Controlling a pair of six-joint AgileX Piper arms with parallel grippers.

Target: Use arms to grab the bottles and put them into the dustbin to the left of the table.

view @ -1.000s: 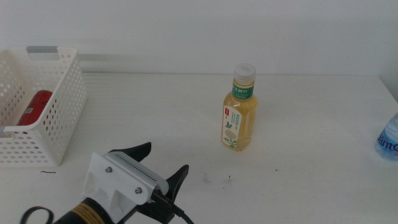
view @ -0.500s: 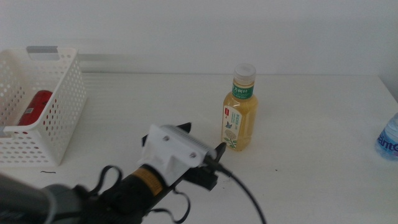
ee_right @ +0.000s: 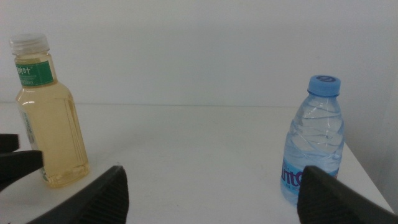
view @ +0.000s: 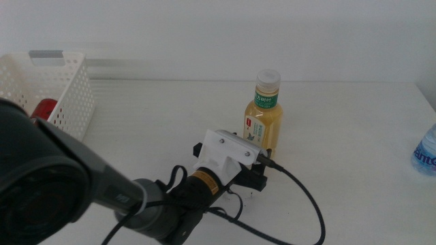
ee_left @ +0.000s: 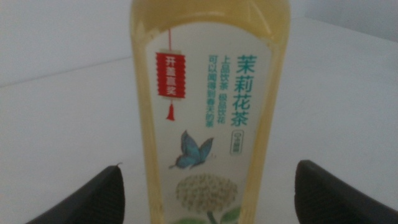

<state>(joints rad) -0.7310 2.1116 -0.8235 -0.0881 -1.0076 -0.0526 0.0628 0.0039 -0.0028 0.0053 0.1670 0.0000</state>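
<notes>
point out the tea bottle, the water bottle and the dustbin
tea bottle (view: 263,129), middle view, on its label
water bottle (ee_right: 313,149), right wrist view, on its clear body
dustbin (view: 71,92), middle view, on its perforated side wall

Tea bottle (view: 263,117) stands between dustbin (view: 63,83) and water bottle (view: 425,150).

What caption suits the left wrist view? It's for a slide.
Open left gripper straddling the upright tea bottle on the white table.

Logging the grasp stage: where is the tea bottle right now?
In the middle view the tea bottle stands upright mid-table, right of the dustbin; the left hand is at its base, jaws open either side.
</notes>
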